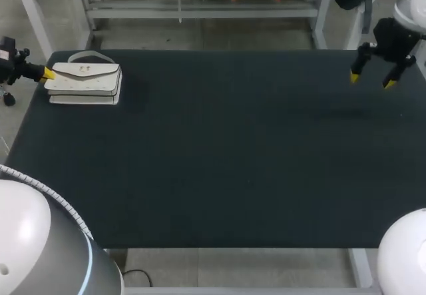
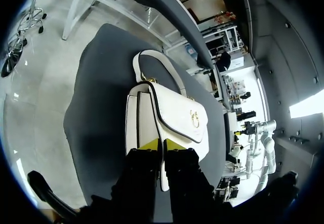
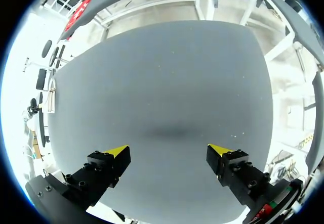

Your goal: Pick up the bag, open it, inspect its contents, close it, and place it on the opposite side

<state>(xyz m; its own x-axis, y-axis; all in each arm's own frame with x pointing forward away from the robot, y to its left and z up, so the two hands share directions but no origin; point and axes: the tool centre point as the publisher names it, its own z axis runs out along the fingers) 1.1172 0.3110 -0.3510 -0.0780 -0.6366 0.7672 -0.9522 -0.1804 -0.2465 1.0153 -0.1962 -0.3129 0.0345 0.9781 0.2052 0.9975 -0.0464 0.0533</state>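
Left wrist view: white handbag (image 2: 172, 113) at the table's (image 2: 96, 107) far left corner.
The left gripper (image 2: 160, 144) pinches its near end; the right gripper (image 3: 168, 150) gapes over the table's far right corner.

A white handbag (image 1: 85, 82), flap closed with a gold clasp (image 2: 194, 118), sits at the table's (image 1: 233, 162) far-left corner.

We see a dark worktop (image 1: 233, 162); a white bag (image 1: 85, 82) lies on it at the worktop's far left corner, handle toward the worktop's far edge.
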